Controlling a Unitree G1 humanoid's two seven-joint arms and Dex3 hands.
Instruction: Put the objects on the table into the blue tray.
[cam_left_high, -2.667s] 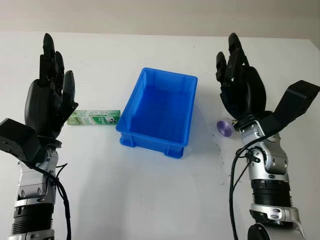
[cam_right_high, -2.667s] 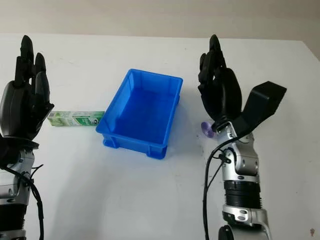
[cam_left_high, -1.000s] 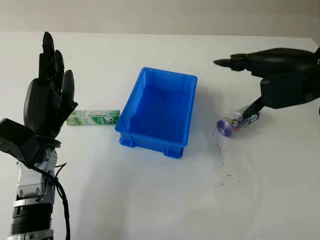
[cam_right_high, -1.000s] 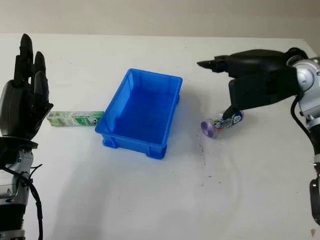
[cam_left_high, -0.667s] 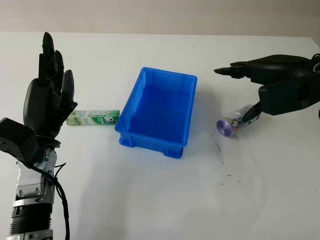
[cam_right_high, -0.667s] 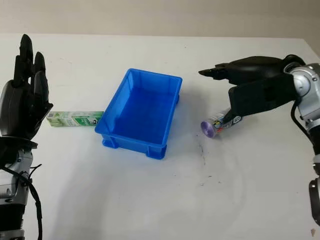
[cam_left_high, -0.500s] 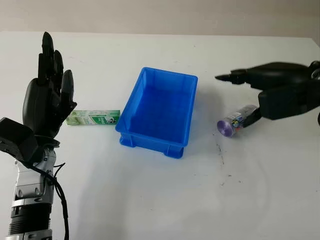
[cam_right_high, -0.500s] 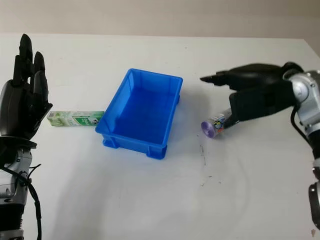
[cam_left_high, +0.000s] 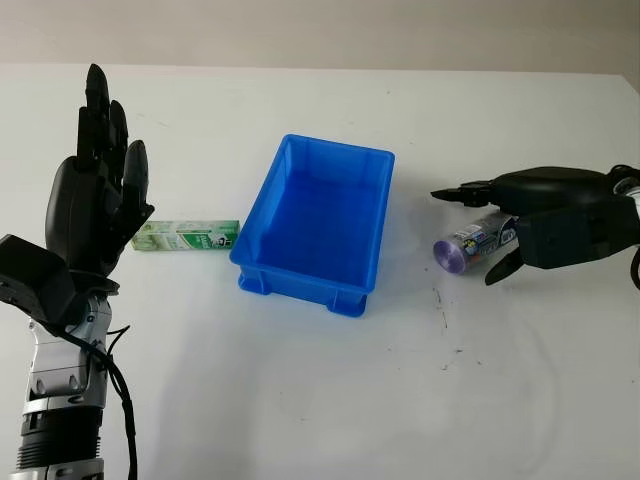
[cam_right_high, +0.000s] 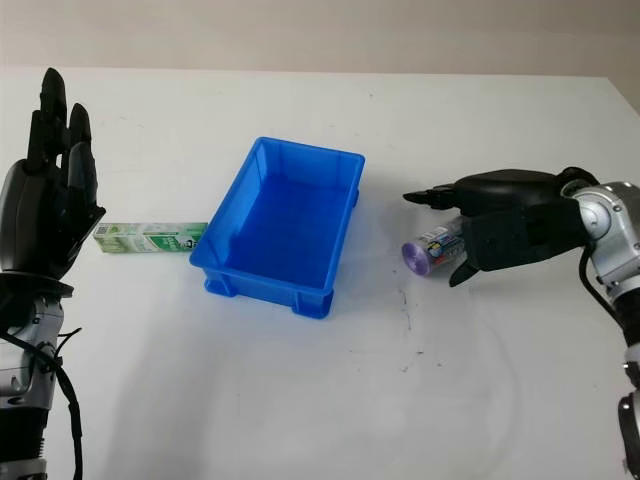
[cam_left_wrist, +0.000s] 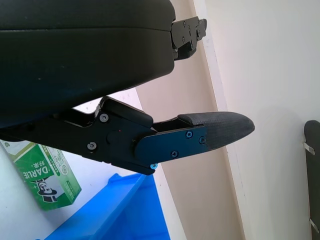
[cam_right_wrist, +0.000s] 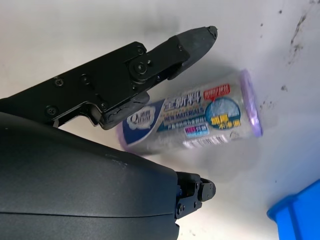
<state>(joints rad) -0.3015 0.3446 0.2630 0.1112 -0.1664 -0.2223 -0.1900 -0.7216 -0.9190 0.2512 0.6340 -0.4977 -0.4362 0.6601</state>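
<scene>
low over table, right hand open, straddling purple-capped roll lying right of blue tray, not gripped; left hand open, raised at far left beside green box.

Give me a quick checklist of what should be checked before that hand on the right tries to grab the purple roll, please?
1. Right hand is over the purple roll, fingers on both sides: ok.
2. Fingers closed on the roll: not ok, the hand is open and the roll lies on the table.
3. Firm contact with the roll: not ok.
4. Blue tray has room: ok, nothing lies in it.
5. Path from roll to tray is free: ok.
6. Left hand is out of the way: ok, open and raised beside the green box.
</scene>
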